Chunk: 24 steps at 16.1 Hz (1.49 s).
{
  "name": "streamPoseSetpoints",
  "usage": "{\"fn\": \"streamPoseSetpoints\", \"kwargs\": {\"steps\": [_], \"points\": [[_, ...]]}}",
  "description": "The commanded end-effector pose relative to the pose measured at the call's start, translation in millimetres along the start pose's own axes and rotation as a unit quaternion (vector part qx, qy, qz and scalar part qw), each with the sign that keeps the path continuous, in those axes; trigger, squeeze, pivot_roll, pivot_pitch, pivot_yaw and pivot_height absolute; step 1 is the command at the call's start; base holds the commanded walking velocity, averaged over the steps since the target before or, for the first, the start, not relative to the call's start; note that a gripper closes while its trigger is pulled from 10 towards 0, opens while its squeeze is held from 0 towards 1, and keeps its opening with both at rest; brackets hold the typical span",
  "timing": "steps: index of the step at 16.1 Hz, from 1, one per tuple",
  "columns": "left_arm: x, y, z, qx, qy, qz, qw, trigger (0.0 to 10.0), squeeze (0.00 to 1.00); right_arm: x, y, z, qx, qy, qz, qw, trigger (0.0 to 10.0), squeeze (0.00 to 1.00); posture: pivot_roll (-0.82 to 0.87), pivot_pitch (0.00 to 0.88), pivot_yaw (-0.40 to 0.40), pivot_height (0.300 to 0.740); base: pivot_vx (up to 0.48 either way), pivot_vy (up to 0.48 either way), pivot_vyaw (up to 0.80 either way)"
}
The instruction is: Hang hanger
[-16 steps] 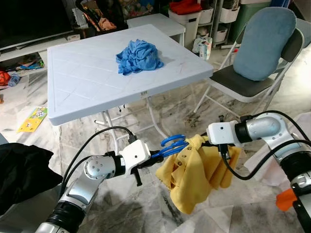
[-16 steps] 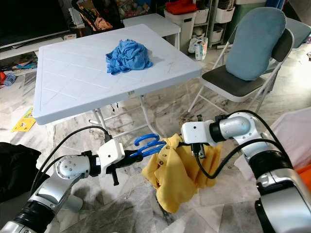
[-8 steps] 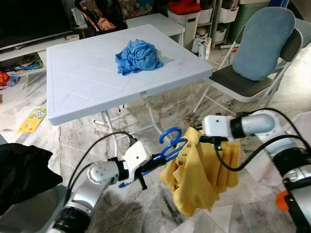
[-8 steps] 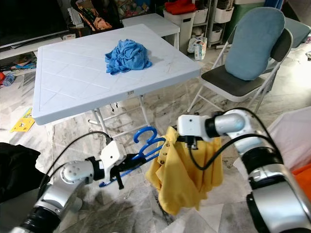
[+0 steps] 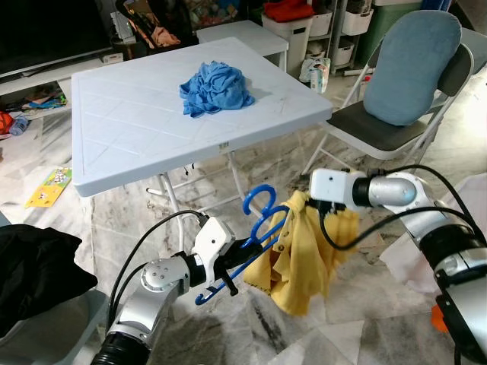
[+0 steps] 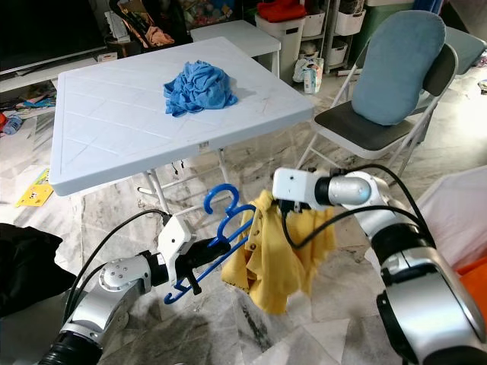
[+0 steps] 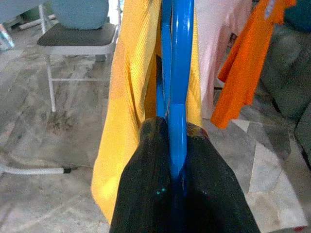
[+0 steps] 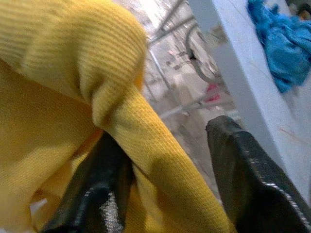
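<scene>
The left tool (image 5: pixel 228 257) is closed tight on the blue hanger (image 5: pixel 255 228), its two black fingers (image 7: pixel 146 184) pinched on the frame low down, so the hanger rises from it at a slant with the hook (image 5: pixel 260 199) uppermost. Beyond the left tool, a yellow shirt (image 5: pixel 304 255) is draped over the far end of the hanger and hangs toward the marble floor (image 5: pixel 365 334). The right tool (image 5: pixel 319 209) sits at the top of the shirt, across from the left tool; its fingers (image 8: pixel 252 179) are spread with a fold of yellow cloth lying between them, one finger against the cloth and the other standing off from it. Ahead of both tools stands a white folding surface (image 5: pixel 129 122) carrying a crumpled blue cloth (image 5: pixel 217 87). To the right tool's outer side and further forward is a folding chair (image 5: pixel 396 129) with a blue cushion (image 5: pixel 415 65) leaning on its back. Behind the surface, white bins (image 5: pixel 293 34) sit on shelving, one topped with something red (image 5: pixel 289 11); what else they hold cannot be made out. An orange garment (image 7: pixel 243 63) and a pale pink one (image 7: pixel 211 58) hang past the shirt. A black bundle (image 5: pixel 34 270) lies to the left tool's outer side.
</scene>
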<state>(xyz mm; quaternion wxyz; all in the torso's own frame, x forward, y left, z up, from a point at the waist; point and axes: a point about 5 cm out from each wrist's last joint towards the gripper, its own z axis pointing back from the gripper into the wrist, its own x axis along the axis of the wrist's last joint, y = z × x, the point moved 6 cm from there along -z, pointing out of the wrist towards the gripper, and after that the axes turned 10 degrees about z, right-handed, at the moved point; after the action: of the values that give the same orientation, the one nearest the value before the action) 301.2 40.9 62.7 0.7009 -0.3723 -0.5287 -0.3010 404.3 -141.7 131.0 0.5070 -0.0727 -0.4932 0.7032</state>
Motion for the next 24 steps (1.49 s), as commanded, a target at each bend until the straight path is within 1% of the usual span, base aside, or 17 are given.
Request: {"fn": "streamPoseSetpoints", "kwargs": {"steps": [1,2,4,6,7,9,10,12,14,15,16,17,18,20,22,23,24], "points": [[22.0,10.3,2.9,0.032,-0.046,-0.004,0.998,0.0,0.00,-3.7,-6.1,-1.4,-0.008,0.019,0.001,1.000,10.0,1.00,-0.13,0.000,0.038,0.740,0.000,0.000,0.00],[25.9,17.6,4.0,0.052,-0.058,0.008,0.997,0.0,0.00,-5.5,-2.8,-2.2,-0.002,0.023,-0.004,1.000,10.0,1.00,-0.13,0.000,0.038,0.740,0.000,0.000,0.00],[27.8,24.2,5.7,0.070,-0.065,0.020,0.995,0.0,0.00,-4.2,5.8,-4.8,0.015,0.015,-0.013,1.000,10.0,1.00,-0.13,0.000,0.041,0.740,0.000,0.000,0.00],[26.5,25.2,6.9,0.072,-0.060,0.017,0.996,0.0,0.00,-6.2,13.4,-4.4,0.034,0.016,-0.009,0.999,10.0,1.00,-0.13,0.000,0.046,0.740,0.000,0.000,0.00],[26.4,25.4,7.0,0.072,-0.059,0.017,0.996,0.0,0.00,-6.6,13.5,-4.3,0.034,0.017,-0.008,0.999,10.0,1.00,-0.13,0.000,0.046,0.740,0.000,0.000,0.00],[24.9,26.6,7.2,0.075,-0.055,0.017,0.996,0.0,0.00,-13.7,4.3,-2.2,0.006,0.042,0.001,0.999,10.0,1.00,-0.13,0.000,0.046,0.740,0.000,0.000,0.00],[19.2,25.3,7.2,0.070,-0.036,0.003,0.997,0.0,0.00,-19.7,-9.3,1.2,-0.029,0.067,0.019,0.997,10.0,1.00,-0.13,0.000,0.052,0.740,0.000,0.000,0.00],[13.9,24.4,7.7,0.067,-0.024,-0.005,0.997,0.0,0.00,-17.7,-9.6,4.1,-0.019,0.053,0.003,0.998,10.0,1.00,-0.13,0.000,0.053,0.740,0.000,0.000,0.00],[10.0,25.5,9.4,0.066,-0.012,-0.017,0.998,0.0,0.00,-15.4,-7.0,7.1,0.001,0.039,0.004,0.999,10.0,1.00,-0.13,0.000,0.053,0.740,0.000,0.000,0.00],[9.8,28.5,10.7,0.071,-0.011,-0.019,0.997,0.0,0.00,-17.0,-11.1,9.2,-0.009,0.042,0.003,0.999,10.0,1.00,-0.13,0.000,0.053,0.740,0.000,0.000,0.00],[15.3,35.7,11.2,0.092,-0.025,-0.009,0.995,0.0,0.00,-16.6,-18.7,8.6,-0.040,0.039,-0.027,0.998,10.0,1.00,-0.13,0.000,0.047,0.740,0.000,0.000,0.00],[17.7,37.2,11.0,0.098,-0.031,-0.004,0.995,0.0,0.00,-16.9,-20.4,7.9,-0.052,0.037,-0.044,0.997,10.0,1.00,-0.13,0.000,0.044,0.740,0.000,0.000,0.00],[23.0,42.7,10.7,0.121,-0.049,0.011,0.991,0.0,0.00,-16.0,-16.3,4.0,-0.065,0.023,-0.097,0.993,10.0,0.00,-0.13,0.000,0.042,0.740,0.000,0.000,0.00],[25.3,46.4,10.7,0.138,-0.061,0.026,0.988,0.0,0.00,-18.6,-7.1,-0.8,-0.075,0.016,-0.160,0.984,10.0,0.00,-0.13,0.000,0.041,0.740,0.000,0.000,0.00],[26.3,49.8,10.6,0.150,-0.072,0.046,0.985,0.0,0.00,-14.1,10.3,-9.5,-0.061,-0.012,-0.238,0.969,10.0,0.00,-0.13,0.000,0.043,0.740,0.000,0.000,0.00],[28.8,47.5,8.5,0.143,-0.077,0.053,0.985,0.0,0.00,-1.7,29.9,-19.3,-0.023,-0.047,-0.303,0.952,10.0,0.00,-0.13,0.000,0.048,0.740,0.000,0.000,0.00],[29.0,47.4,8.3,0.143,-0.077,0.053,0.985,0.0,0.00,-0.8,31.0,-20.0,-0.021,-0.050,-0.310,0.949,10.0,0.00,-0.13,0.000,0.048,0.740,0.000,0.000,0.00]]}}
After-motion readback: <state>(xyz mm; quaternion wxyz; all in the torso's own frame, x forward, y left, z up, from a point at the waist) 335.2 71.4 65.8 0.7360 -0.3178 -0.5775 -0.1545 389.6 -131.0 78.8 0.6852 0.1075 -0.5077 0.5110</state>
